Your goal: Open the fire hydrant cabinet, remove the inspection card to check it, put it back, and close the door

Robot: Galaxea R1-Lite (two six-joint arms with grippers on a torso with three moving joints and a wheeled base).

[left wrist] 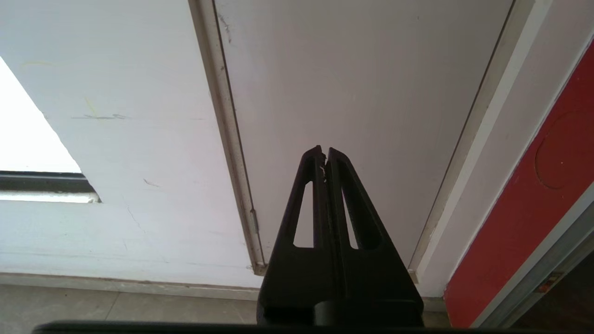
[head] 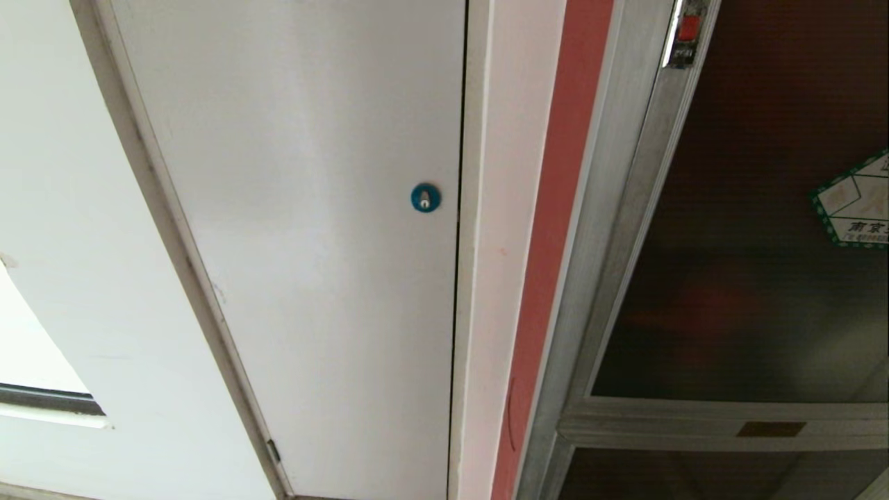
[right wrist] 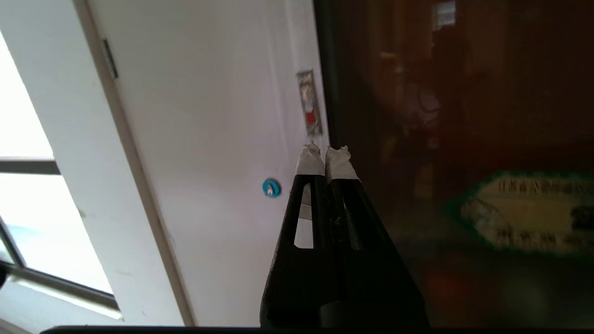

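Door (head: 750, 229) of the fire hydrant cabinet (head: 611, 229) sits shut in its silver frame, dark glass, hexagonal sticker (head: 858, 201) toward its far side, small red latch (head: 687, 29) at the frame edge nearest the white panel (head: 305, 229). Inspection card not visible; presumably behind the glass.

My right gripper (right wrist: 325, 153) is pinched fully closed, taped tips together, holding nothing, aimed just below the latch with the door edge right ahead. My left gripper (left wrist: 325, 153) is likewise closed and empty, pointing low at the white panel, idle.

Risks as I judge them:
- Closed tips may skid off the small latch and scrape the glass instead.
- Blue round lock (head: 425, 198) on the white panel lies near; drifting toward it means working the wrong door.
- Pulling before the latch releases could strain the frame.
- Door swing may meet my own arm if I stand too close.
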